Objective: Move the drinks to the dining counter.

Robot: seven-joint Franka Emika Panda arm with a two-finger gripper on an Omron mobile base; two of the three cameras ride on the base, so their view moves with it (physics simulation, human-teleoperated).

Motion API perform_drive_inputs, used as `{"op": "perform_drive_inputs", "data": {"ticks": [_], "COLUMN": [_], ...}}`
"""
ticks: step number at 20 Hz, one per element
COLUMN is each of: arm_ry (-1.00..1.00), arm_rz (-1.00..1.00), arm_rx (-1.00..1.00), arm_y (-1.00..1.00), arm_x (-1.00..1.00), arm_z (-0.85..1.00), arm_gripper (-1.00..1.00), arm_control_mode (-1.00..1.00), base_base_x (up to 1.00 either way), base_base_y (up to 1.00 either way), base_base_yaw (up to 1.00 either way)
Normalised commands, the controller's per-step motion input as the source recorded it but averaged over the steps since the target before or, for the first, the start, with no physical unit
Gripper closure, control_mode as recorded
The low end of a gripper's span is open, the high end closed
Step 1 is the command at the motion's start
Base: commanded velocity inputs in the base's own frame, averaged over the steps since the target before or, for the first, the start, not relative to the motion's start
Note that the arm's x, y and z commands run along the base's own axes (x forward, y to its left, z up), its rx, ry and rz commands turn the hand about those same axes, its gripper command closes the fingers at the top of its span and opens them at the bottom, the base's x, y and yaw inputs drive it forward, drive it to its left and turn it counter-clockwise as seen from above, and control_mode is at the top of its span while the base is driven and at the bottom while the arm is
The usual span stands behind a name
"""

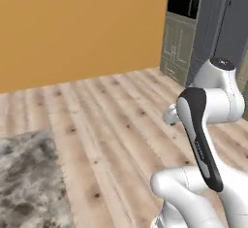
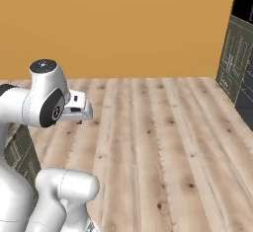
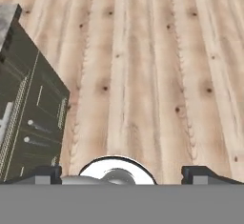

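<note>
- The drinks are not to be placed from these pictures; where the bottle and the can stand cannot be told, so nothing is yet within reach.
- The bottle, being slim glass, is judged stiff, smooth and breakable, and easily tipped by a push at the neck. It is best taken around the body, below the shoulder, with the fingers level.
- The can is judged light and thin-walled, so it may dent or slip under a hard squeeze. A hold across the middle of its side, clear of the silver top, is advised.
- The fingers (image 3: 198, 173) are spread wide with nothing between them, and are aimed down at bare floor.
- A marbled tabletop (image 1: 24, 183) is seen at the near left in the left base view. It may be the dining counter, though this cannot be confirmed.
- A dark cabinet front (image 3: 33, 113) with small handles is seen at the left of the hand view, under a grey stone edge, close beside the arm.
- The floor (image 1: 111, 125) is laid in pale wooden planks with dark knots, running away to the far wall.
- The far side is closed by a plain orange wall (image 1: 72, 28).
- At the far right a tall cabinet (image 1: 179, 42) with a black oven (image 1: 184, 1) set in it is seen, with a grey panel (image 1: 218, 23) just beside it.
</note>
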Motion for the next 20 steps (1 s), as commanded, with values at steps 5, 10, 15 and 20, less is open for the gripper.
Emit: {"op": "perform_drive_inputs", "data": {"ticks": [5, 10, 15, 20], "arm_ry": [0.0, 0.0, 0.0, 0.0], "arm_rz": [0.0, 0.0, 0.0, 0.0], "arm_rx": [0.0, 0.0, 0.0, 0.0], "arm_y": [0.0, 0.0, 0.0, 0.0], "arm_x": [0.0, 0.0, 0.0, 0.0], "arm_z": [0.0, 0.0, 0.0, 0.0], "arm_gripper": [-1.0, -1.0, -1.0, -1.0], "arm_control_mode": [1.0, 1.0, 1.0, 1.0], "base_base_x": [0.0, 0.01, 0.11, 0.71], "base_base_y": [0.03, 0.05, 0.1, 0.66], "base_base_yaw": [-1.0, -0.95, -0.86, -0.61]}}
